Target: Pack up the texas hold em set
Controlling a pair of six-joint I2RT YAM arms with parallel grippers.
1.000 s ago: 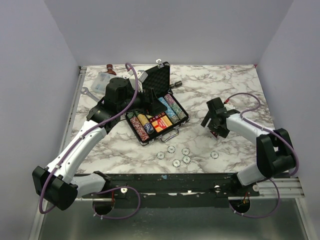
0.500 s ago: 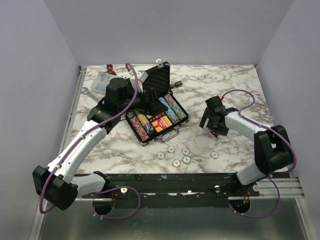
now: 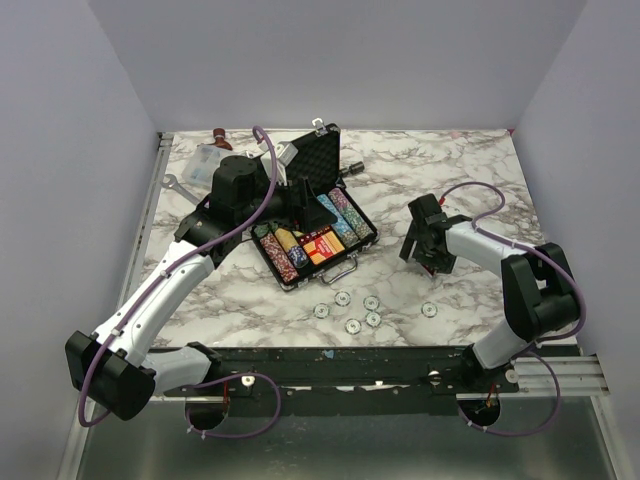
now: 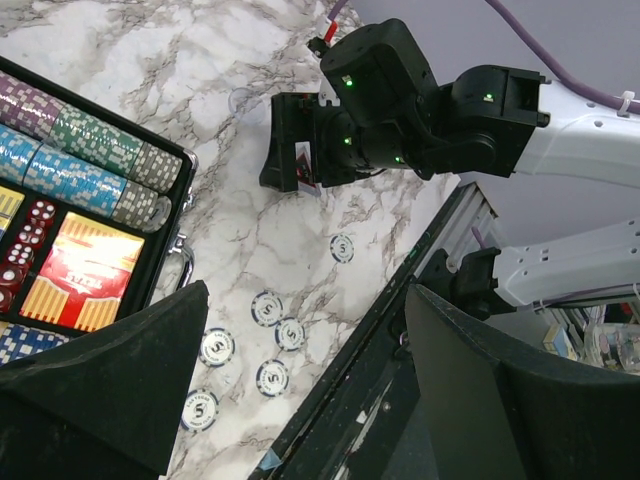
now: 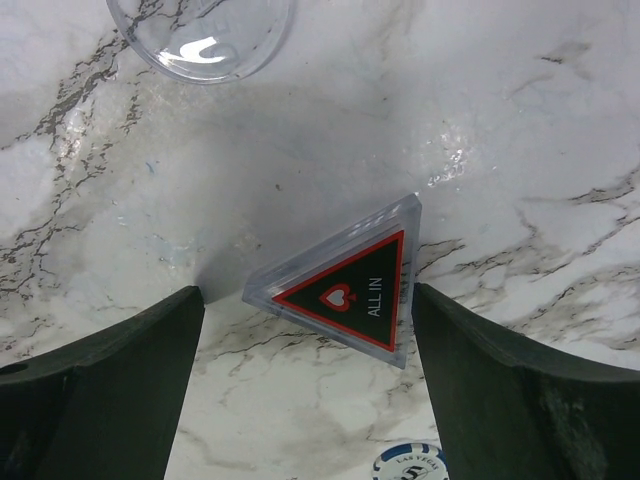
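The step in hand looks like gathering the loose pieces: the right gripper (image 3: 420,252) stands spread wide over the clear triangular "ALL IN" marker (image 5: 345,285), which lies on the marble between its two fingers, nearer the right-hand one, and is not yet gripped. Next, I judge, it must finish closing. One finger would meet a flat edge and the other a corner, so the marker may twist unless the wrist turns first. The left gripper (image 4: 303,300) is also spread wide and holds nothing, poised above the open briefcase (image 3: 320,160). The loose chips (image 3: 372,319) lie on the table beyond it. Whether the right fingertips touch the marble cannot be told. A clear disc (image 5: 200,25) ahead of them and a chip (image 5: 412,465) behind are cut off by the frame, and the left arm covers part of the case.
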